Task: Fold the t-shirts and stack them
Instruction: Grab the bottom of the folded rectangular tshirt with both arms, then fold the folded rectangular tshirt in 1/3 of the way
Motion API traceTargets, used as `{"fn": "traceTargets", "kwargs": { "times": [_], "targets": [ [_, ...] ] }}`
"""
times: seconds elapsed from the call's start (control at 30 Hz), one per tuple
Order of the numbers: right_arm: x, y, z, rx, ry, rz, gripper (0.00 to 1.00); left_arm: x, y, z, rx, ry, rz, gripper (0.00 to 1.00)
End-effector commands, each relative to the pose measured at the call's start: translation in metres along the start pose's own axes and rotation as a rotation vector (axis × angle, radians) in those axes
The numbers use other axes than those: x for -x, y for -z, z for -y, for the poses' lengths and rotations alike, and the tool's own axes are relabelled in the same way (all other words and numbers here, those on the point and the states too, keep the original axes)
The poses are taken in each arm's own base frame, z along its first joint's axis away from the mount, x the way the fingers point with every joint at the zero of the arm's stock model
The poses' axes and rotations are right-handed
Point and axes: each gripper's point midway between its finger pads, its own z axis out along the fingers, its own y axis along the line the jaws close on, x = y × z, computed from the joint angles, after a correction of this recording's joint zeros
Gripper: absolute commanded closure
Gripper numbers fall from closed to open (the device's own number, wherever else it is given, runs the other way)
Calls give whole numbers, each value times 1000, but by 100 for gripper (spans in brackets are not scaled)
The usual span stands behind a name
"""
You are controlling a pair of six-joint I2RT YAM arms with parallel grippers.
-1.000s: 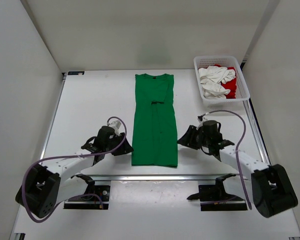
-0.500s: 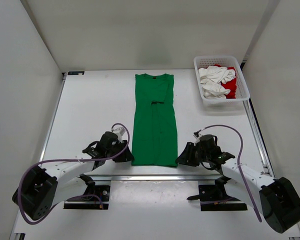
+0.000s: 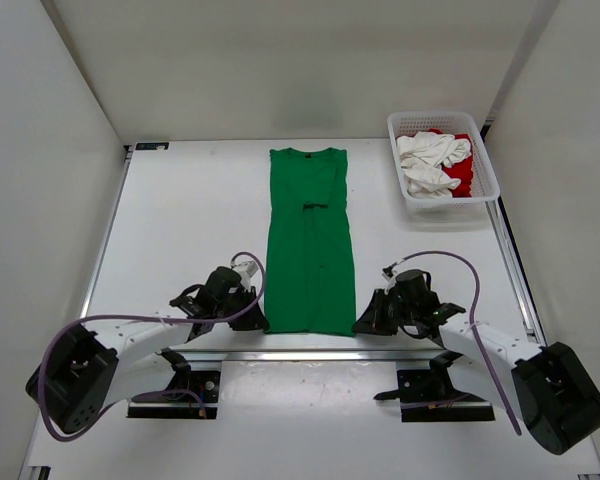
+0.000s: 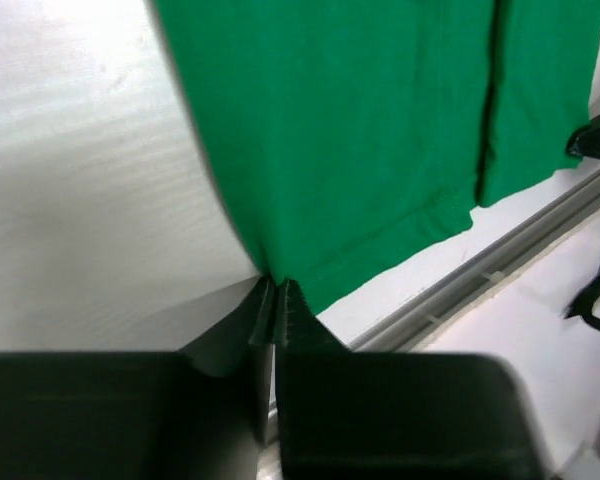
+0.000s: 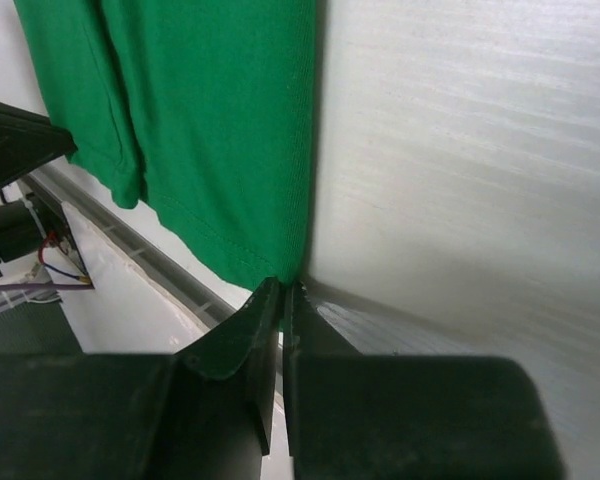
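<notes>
The green t-shirt [image 3: 309, 240] lies flat on the table as a long narrow strip, its sleeves folded in and its collar at the far end. My left gripper [image 3: 261, 322] is shut on the shirt's near left hem corner [image 4: 272, 270]. On the other side my right gripper [image 3: 358, 324] is shut on the near right hem corner [image 5: 285, 275]. Both pinch the cloth low against the table, at the very tips of the jaws. The white t-shirt [image 3: 428, 160] and the red t-shirt [image 3: 462, 178] lie crumpled in the basket.
A white mesh basket [image 3: 486, 165] stands at the back right. A metal rail [image 3: 320, 354] runs along the near table edge just in front of the shirt's hem. White walls enclose the table on the left, back and right.
Both arms moved toward the near edge and inward to the shirt's bottom corners. Their jaws, open a second ago, have shut on the hem.
</notes>
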Motion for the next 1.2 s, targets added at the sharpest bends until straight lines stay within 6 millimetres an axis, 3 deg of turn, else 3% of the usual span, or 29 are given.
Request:
{"fn": "traceTargets", "kwargs": {
  "times": [0.0,0.07,0.2,0.3,0.37,0.43,0.57,0.63,0.67,0.73,0.77,0.83,0.87,0.93,1.1,1.17],
  "targets": [
    [-4,2,-4,0,35,2,100,-31,6,-14,40,2,-94,98],
    [-14,3,0,-27,27,-17,100,-37,11,-13,48,0,-97,100],
    [-37,8,-12,-9,22,-49,100,-58,27,-12,13,62,-131,100],
    [-37,17,-27,-4,44,-29,100,-57,39,-7,-11,94,-105,100],
    [-29,23,-28,-20,49,-4,100,-41,47,1,-40,114,-57,100],
    [-10,29,-41,12,96,41,100,-15,56,16,-78,108,2,100],
    [37,32,-45,-34,150,89,100,45,55,31,-74,89,116,100],
    [73,34,-51,-60,183,116,100,90,59,49,-90,54,213,100],
    [83,34,-61,-22,204,125,100,100,53,42,-54,58,215,100],
    [124,34,-68,-41,215,165,100,144,57,51,-59,40,300,100],
    [135,34,-69,-45,216,178,99,149,47,37,-19,69,285,100],
    [169,28,-70,-51,209,194,100,182,46,34,1,72,341,100],
    [184,32,-82,-26,229,215,100,191,40,22,21,96,335,100],
    [210,21,-76,-43,214,214,100,218,39,15,34,115,373,100],
    [256,1,-82,2,231,235,100,254,13,-1,90,127,380,100],
    [273,-14,-76,-3,216,232,100,271,1,-10,116,137,387,100]
  ]
}}
